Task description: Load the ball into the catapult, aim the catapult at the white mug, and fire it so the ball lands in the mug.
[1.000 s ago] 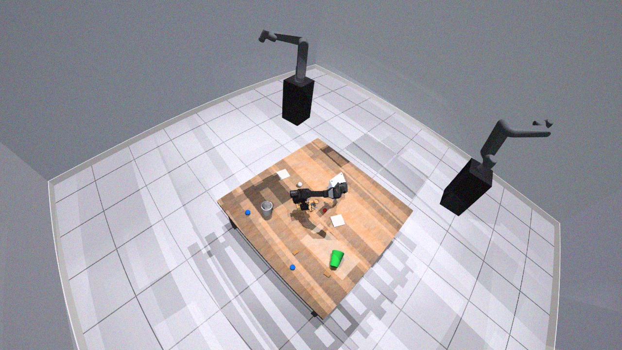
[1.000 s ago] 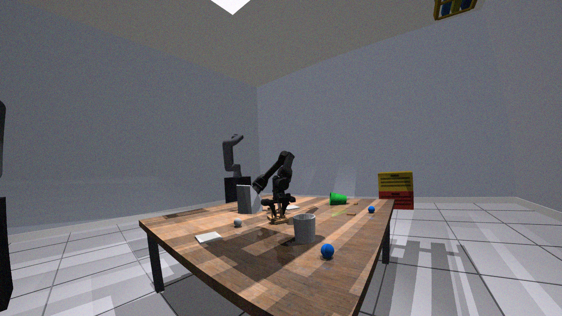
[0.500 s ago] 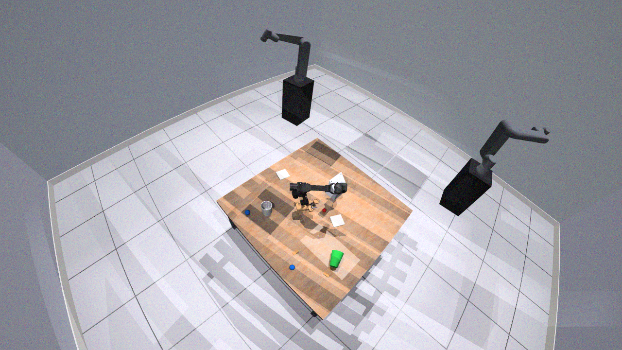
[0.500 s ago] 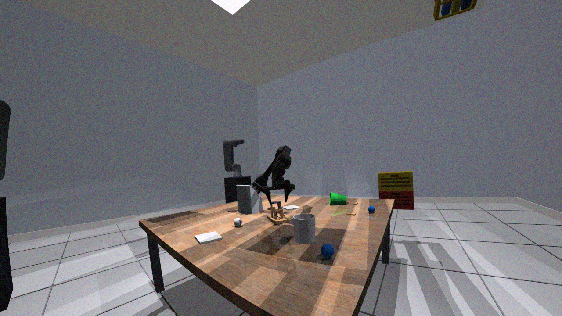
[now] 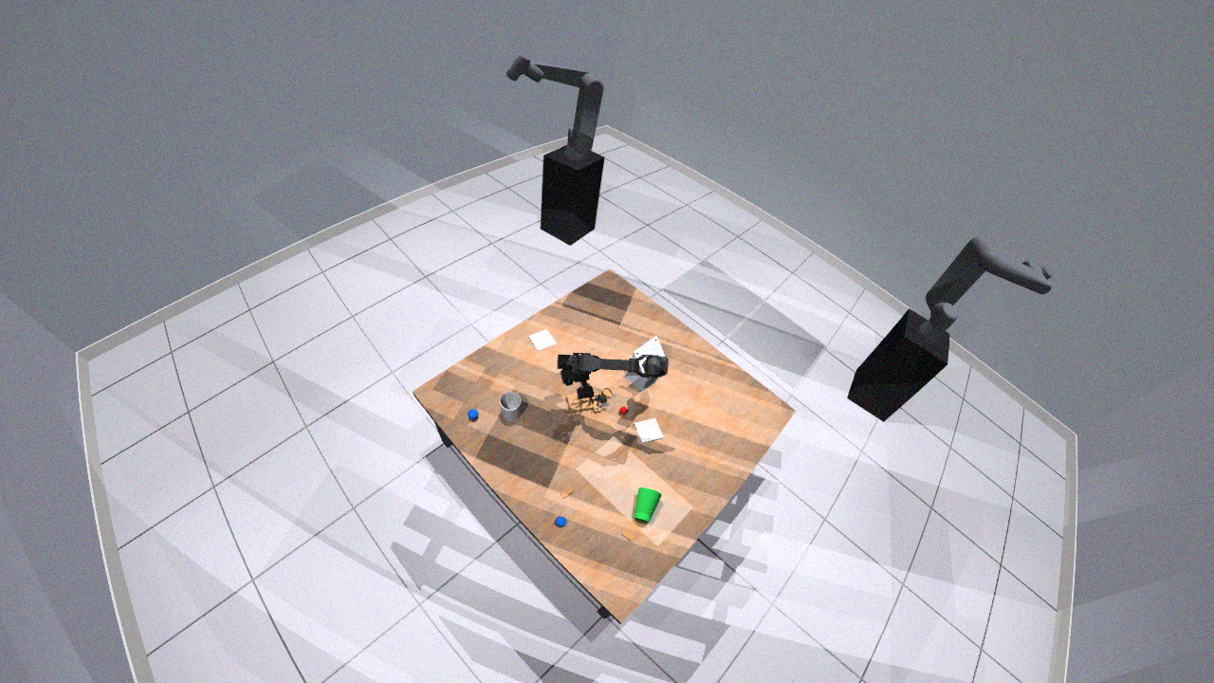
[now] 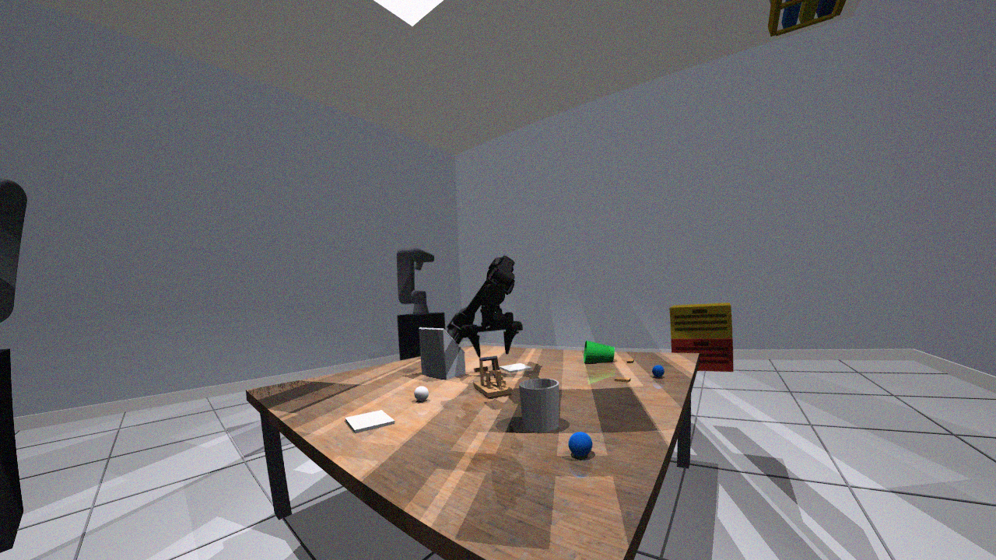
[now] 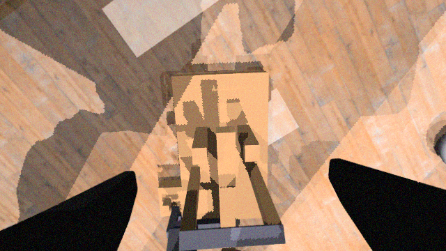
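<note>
The wooden catapult stands on the table, its grey crossbar at the bottom of the wrist view. My gripper is open and empty above it, with the fingers spread to either side of the frame in the wrist view. The mug looks grey in this light and stands upright beyond the catapult. A small red ball lies at the catapult's other end. A white ball lies on the table; the arm seems to hide it in the top view.
Blue balls lie near the mug and near one table edge. A green cup lies on its side. White flat squares and small wooden pieces lie about. A pale block stands by my arm's base.
</note>
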Robot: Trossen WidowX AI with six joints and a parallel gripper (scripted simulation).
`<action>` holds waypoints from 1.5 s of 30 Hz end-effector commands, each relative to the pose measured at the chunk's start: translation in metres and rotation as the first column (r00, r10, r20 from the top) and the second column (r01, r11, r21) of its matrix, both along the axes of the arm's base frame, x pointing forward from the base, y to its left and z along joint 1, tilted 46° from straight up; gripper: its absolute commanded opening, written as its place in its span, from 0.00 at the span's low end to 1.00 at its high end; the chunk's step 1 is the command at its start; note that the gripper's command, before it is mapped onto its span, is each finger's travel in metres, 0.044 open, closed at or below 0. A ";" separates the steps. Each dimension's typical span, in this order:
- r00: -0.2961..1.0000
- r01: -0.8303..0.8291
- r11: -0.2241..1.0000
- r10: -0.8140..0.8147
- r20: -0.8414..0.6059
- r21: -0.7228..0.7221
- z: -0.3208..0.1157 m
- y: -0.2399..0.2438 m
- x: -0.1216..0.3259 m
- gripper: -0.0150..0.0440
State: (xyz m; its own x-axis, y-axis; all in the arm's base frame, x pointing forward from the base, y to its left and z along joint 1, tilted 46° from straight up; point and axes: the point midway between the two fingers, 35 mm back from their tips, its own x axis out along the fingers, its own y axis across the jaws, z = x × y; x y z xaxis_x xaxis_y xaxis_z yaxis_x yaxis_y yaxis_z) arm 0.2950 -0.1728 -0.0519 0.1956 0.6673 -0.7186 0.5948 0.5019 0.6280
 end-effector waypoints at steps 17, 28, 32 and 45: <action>1.000 -0.006 1.000 0.006 -0.007 0.015 -0.036 0.039 0.009 1.00; 1.000 -0.006 1.000 0.006 -0.007 0.016 -0.049 0.052 0.013 1.00; 1.000 -0.006 1.000 0.006 -0.007 0.017 -0.053 0.056 0.014 1.00; 1.000 -0.014 1.000 0.014 -0.007 0.014 -0.058 0.062 0.014 0.73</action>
State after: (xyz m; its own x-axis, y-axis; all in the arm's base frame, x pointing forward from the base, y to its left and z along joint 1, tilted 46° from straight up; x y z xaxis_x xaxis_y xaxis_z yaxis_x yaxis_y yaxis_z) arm 0.3096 -0.1099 -0.1106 0.1799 0.6801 -0.7107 0.5919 0.5023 0.6304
